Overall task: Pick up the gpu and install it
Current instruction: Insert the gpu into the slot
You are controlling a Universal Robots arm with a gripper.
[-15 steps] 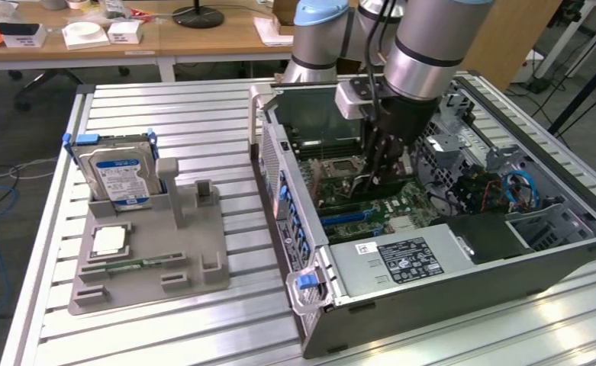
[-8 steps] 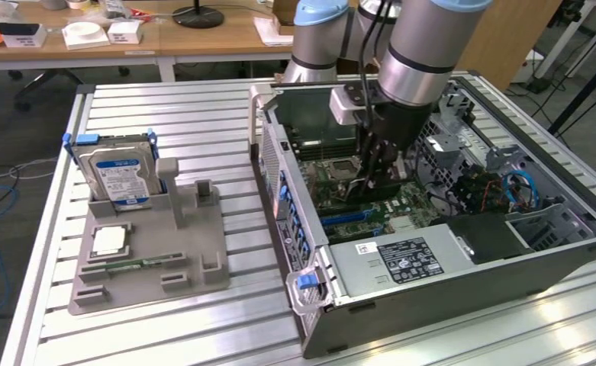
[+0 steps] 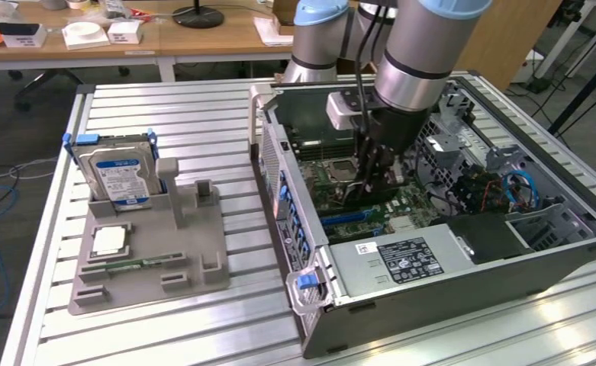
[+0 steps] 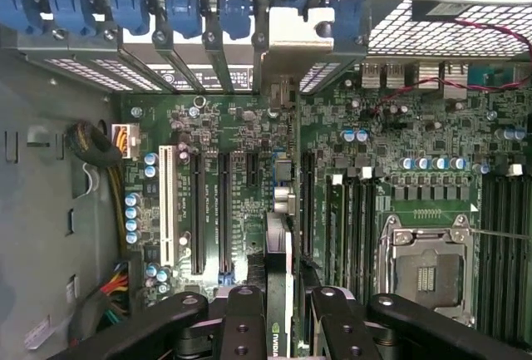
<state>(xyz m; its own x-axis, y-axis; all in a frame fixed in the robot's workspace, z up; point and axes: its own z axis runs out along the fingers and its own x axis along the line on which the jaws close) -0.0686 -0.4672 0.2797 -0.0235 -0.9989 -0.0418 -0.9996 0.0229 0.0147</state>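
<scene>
Nearest the wrist camera: the gripper, its two black fingers clenched on the top edge of the gpu, which hangs edge-on below them over the motherboard. The card's silver end bracket reaches up to the row of blue-clipped slot covers at the back wall. In the exterior view the gripper is down inside the open computer case, arm upright, with the card between the fingers hard to make out. Well apart, on the grey holder at the exterior view's left, stand the hard drive and a small memory stick. Judgement: the card is in the seating stage. Whether its edge is already in a long black slot cannot be told from here. To do this well: keep the card plumb, edge parallel to the slot, bracket tongue lined with the open gap at the rear; press straight down, evenly, no twist. A tilt risks jamming one end or scraping neighbouring parts.
</scene>
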